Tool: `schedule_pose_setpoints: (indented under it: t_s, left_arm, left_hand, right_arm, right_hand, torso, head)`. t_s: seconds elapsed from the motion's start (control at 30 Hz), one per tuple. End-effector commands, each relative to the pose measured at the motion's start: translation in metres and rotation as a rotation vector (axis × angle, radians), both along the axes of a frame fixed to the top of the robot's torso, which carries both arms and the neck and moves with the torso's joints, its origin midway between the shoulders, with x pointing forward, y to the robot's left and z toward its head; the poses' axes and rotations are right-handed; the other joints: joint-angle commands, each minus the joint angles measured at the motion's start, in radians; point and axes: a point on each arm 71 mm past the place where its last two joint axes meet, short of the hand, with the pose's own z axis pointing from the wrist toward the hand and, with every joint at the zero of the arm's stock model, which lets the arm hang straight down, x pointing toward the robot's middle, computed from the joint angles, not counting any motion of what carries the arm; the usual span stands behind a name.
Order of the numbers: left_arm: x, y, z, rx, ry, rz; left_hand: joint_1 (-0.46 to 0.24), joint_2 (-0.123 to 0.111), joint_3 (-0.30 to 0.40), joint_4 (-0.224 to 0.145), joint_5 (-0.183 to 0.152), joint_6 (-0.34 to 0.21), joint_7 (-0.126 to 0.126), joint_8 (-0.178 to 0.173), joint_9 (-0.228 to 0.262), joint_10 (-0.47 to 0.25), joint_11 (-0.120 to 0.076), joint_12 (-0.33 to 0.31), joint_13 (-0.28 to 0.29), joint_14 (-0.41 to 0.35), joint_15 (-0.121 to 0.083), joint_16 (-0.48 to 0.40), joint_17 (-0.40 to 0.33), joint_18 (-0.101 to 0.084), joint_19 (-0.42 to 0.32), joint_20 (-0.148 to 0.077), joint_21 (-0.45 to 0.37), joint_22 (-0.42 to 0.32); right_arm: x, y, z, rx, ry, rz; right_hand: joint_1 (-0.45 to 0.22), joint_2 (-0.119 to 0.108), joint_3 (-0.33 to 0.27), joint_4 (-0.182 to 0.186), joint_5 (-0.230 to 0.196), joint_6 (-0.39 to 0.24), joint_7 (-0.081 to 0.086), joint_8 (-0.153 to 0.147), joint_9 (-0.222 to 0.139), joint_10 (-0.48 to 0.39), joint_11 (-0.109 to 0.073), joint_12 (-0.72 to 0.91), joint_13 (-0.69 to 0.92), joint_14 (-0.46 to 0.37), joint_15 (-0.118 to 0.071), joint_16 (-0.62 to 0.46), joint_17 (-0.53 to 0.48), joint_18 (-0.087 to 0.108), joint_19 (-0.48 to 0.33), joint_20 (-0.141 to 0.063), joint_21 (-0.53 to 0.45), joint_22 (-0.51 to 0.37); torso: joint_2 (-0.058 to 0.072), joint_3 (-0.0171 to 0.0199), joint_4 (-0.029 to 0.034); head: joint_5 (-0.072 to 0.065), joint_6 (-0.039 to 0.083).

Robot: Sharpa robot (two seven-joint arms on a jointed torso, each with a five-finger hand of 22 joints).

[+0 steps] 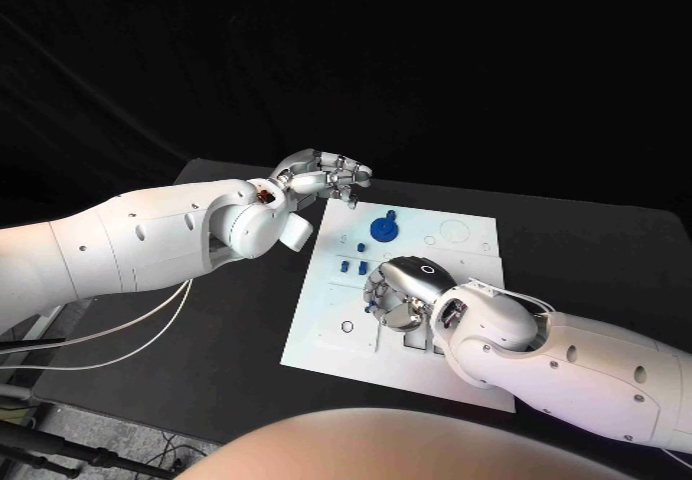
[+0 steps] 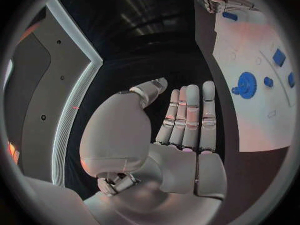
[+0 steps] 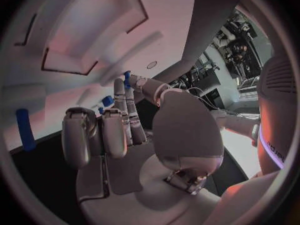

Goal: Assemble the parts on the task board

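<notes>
The white task board (image 1: 464, 262) lies in the middle of the black table. A blue gear (image 1: 384, 228) stands near its far left part, with small blue parts (image 1: 348, 267) just in front of it. My right hand (image 1: 404, 295) is low over the board's middle and pinches a small blue part (image 3: 127, 77) between thumb and a finger, close to the board (image 3: 169, 15). My left hand (image 1: 325, 176) hovers over the board's far left corner with straight fingers (image 2: 190, 117) and nothing in it. The left wrist view shows the gear (image 2: 247, 84) and nearby blue parts (image 2: 279, 57).
A blue bar (image 3: 25, 129) lies on the board beside my right hand. The board has rectangular recesses (image 3: 94, 30) and round holes (image 1: 456, 231). Black table (image 1: 216, 330) surrounds the board, with white cables (image 1: 137, 330) hanging at the left edge.
</notes>
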Motion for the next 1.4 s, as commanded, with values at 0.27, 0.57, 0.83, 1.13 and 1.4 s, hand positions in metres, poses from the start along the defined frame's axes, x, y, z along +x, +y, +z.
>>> schedule_pose_setpoints:
  t_s: [0.27, 0.57, 0.83, 1.13, 1.4]
  left_arm:
    - [-0.001, -0.002, 0.001, -0.004, -0.004, -0.015]
    - [-0.001, -0.001, 0.002, -0.004, -0.011, -0.009]
    - [-0.001, 0.0, 0.002, -0.004, -0.015, -0.003]
    - [0.0, 0.0, 0.002, -0.004, -0.016, 0.0]
    - [0.0, 0.002, 0.002, -0.006, -0.02, 0.008]
  left_hand:
    - [0.002, 0.001, -0.005, 0.001, 0.005, -0.005, 0.0, 0.004, 0.0, -0.001, 0.003, -0.006, -0.002, 0.006, 0.003, -0.005, -0.002, 0.011, 0.005, 0.002, 0.003, -0.001]
    - [0.003, 0.003, -0.005, 0.002, 0.006, -0.007, 0.0, 0.006, 0.0, 0.0, 0.003, -0.006, -0.003, 0.006, 0.003, -0.005, -0.003, 0.011, 0.004, 0.002, 0.002, -0.001]
    - [0.003, 0.004, -0.005, 0.001, 0.006, -0.007, -0.001, 0.007, 0.0, 0.0, 0.003, -0.006, -0.004, 0.006, 0.003, -0.005, -0.003, 0.011, 0.004, 0.002, 0.002, -0.001]
    - [0.003, 0.004, -0.005, 0.001, 0.006, -0.007, -0.001, 0.007, 0.0, 0.0, 0.003, -0.006, -0.004, 0.006, 0.003, -0.005, -0.003, 0.011, 0.004, 0.002, 0.002, -0.001]
    - [0.002, 0.006, -0.006, 0.004, 0.007, -0.007, 0.0, 0.009, 0.001, 0.001, 0.003, -0.005, -0.004, 0.006, 0.003, -0.004, -0.004, 0.011, 0.004, 0.003, 0.002, -0.001]
  right_arm:
    - [-0.005, 0.006, -0.005, -0.053, 0.018, 0.056]
    - [-0.006, 0.006, -0.007, -0.071, 0.036, 0.068]
    - [-0.003, 0.002, -0.007, -0.049, 0.019, 0.028]
    - [-0.003, -0.009, -0.002, -0.002, 0.008, -0.006]
    - [0.003, -0.046, 0.018, 0.074, 0.023, -0.092]
  right_hand:
    - [-0.008, 0.001, 0.0, 0.002, 0.001, -0.009, 0.002, -0.002, 0.003, -0.001, 0.005, -0.012, 0.001, 0.041, -0.002, 0.0, -0.002, -0.013, 0.037, -0.007, -0.006, 0.22]
    - [-0.035, -0.022, -0.018, 0.009, 0.008, -0.042, 0.013, -0.024, -0.002, -0.026, 0.018, -0.037, -0.002, 0.04, 0.009, -0.002, -0.007, -0.009, 0.029, 0.001, -0.024, 0.215]
    - [-0.058, -0.06, -0.044, 0.014, -0.007, -0.133, 0.054, -0.087, -0.03, -0.122, 0.055, -0.069, -0.014, 0.007, 0.042, -0.043, -0.086, 0.01, -0.018, 0.029, -0.115, 0.188]
    - [-0.051, -0.06, -0.102, 0.017, 0.002, -0.171, 0.067, -0.098, -0.048, -0.176, 0.068, -0.048, -0.014, -0.011, 0.054, -0.051, -0.107, 0.018, -0.037, 0.045, -0.153, 0.176]
    - [-0.05, -0.051, -0.116, 0.023, 0.015, -0.139, 0.056, -0.072, -0.048, -0.155, 0.057, -0.008, -0.006, 0.009, 0.045, -0.025, -0.067, 0.011, -0.014, 0.039, -0.117, 0.188]
  torso:
    - [-0.001, -0.0004, -0.0001]
    - [-0.001, -0.0005, -0.0003]
    - [-0.001, -0.0007, 0.0001]
    - [-0.002, -0.0009, 0.0003]
    - [-0.004, -0.0016, -0.0022]
  head:
    - [0.0, 0.0]
    - [0.001, 0.0]
    - [-0.003, 0.0]
    - [-0.01, 0.0]
    - [-0.02, 0.0]
